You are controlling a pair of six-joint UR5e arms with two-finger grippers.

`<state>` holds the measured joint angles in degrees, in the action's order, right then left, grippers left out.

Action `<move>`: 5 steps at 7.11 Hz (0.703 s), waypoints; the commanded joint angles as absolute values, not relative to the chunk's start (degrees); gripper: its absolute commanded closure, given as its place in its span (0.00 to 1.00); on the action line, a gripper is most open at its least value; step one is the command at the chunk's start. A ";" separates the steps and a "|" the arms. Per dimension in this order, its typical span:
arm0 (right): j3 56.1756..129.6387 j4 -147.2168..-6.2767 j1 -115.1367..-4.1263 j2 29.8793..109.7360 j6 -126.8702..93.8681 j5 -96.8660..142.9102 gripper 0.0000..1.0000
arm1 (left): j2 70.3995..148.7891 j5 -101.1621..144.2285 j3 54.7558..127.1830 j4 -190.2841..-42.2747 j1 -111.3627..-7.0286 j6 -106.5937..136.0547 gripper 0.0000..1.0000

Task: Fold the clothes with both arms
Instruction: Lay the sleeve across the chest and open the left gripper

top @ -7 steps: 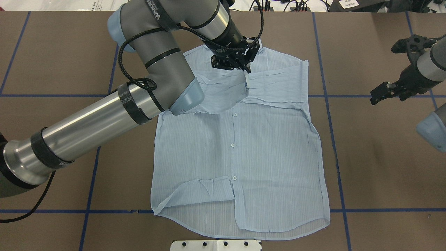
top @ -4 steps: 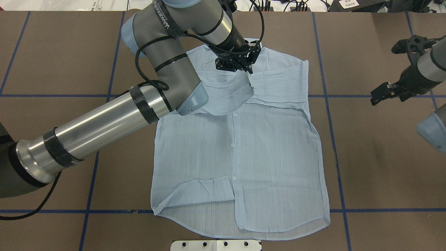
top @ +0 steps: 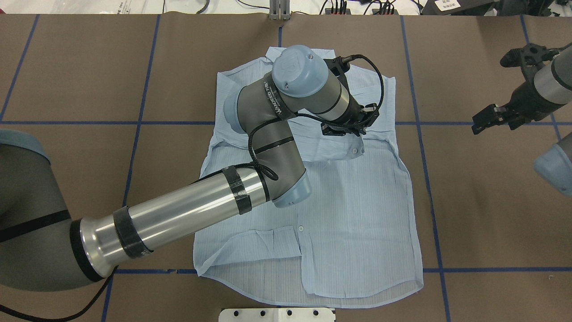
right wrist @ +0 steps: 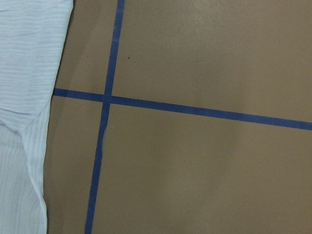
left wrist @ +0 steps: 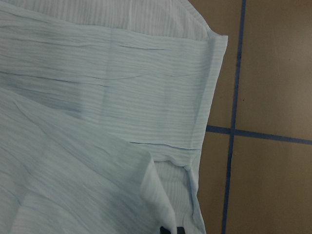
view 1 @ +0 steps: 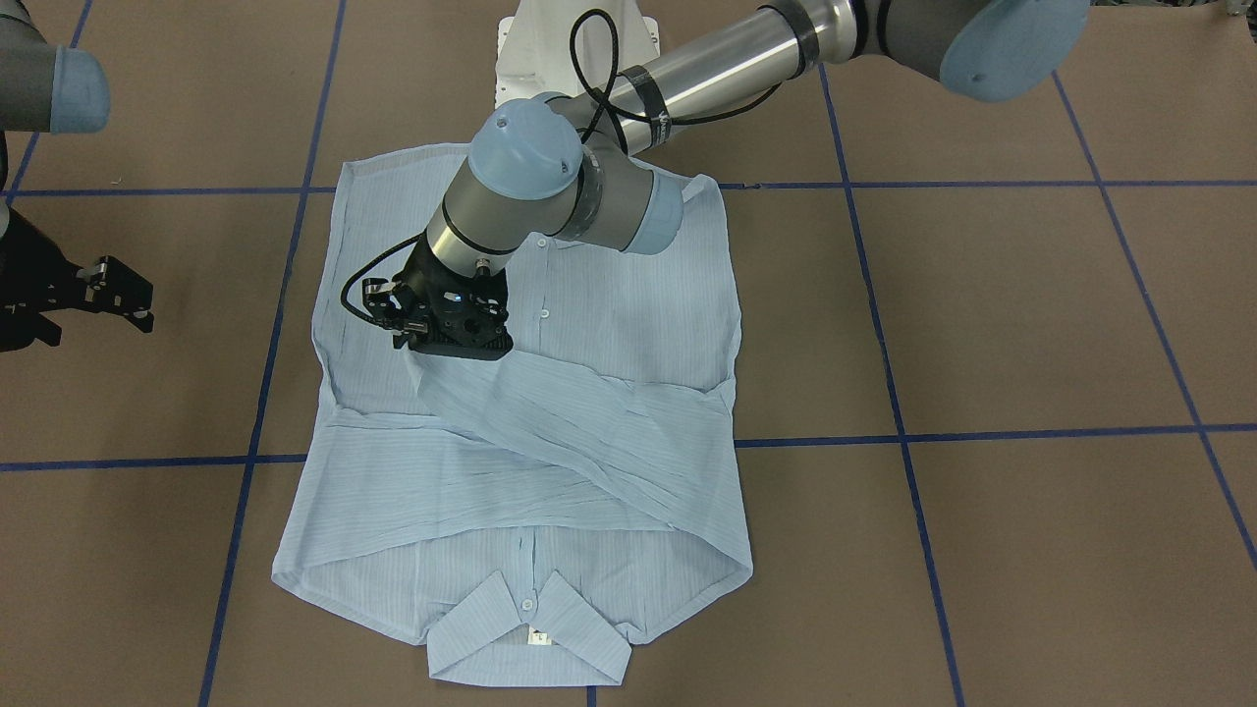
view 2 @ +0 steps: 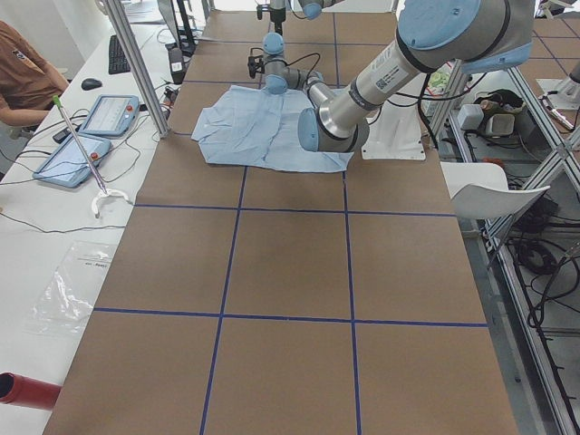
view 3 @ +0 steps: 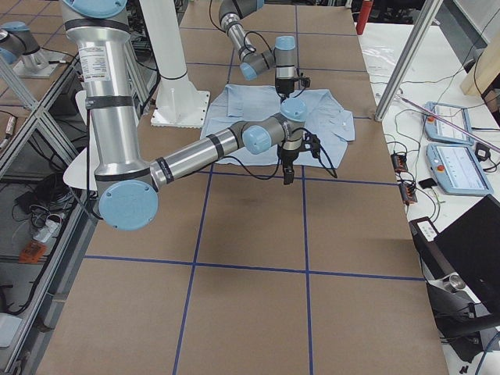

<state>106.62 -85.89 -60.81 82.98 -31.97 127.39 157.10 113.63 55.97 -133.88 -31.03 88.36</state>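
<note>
The light blue striped shirt [top: 353,210] lies front-up mid-table, collar [view 1: 530,638] toward the far edge. The left gripper [top: 344,131] sits low over the chest, fingers starting to let go of the sleeve [view 1: 589,422], which is drawn across to narrow the garment. Its wrist hides the fingertips. The right gripper [top: 487,120] hovers near the right edge, off the cloth; its fingers are wide open.

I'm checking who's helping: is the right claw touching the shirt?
Apart. The overhead view shows the right gripper over bare table, well clear of the shirt's edge.
</note>
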 commanded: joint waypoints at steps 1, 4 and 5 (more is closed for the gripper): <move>106.43 -83.94 -60.30 82.88 -33.47 128.49 0.00 | 157.06 113.03 55.72 -135.35 -30.94 88.16 0.01; 109.40 -74.91 -53.65 83.23 -49.58 128.86 0.00 | 148.59 113.47 66.64 -131.78 -32.16 87.80 0.01; 112.56 -74.88 -49.87 84.62 -54.36 126.06 0.00 | 143.40 113.55 75.41 -125.48 -32.60 86.15 0.01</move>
<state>109.36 -76.50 -54.31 83.40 -47.30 128.58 149.61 113.42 65.86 -131.33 -32.04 87.45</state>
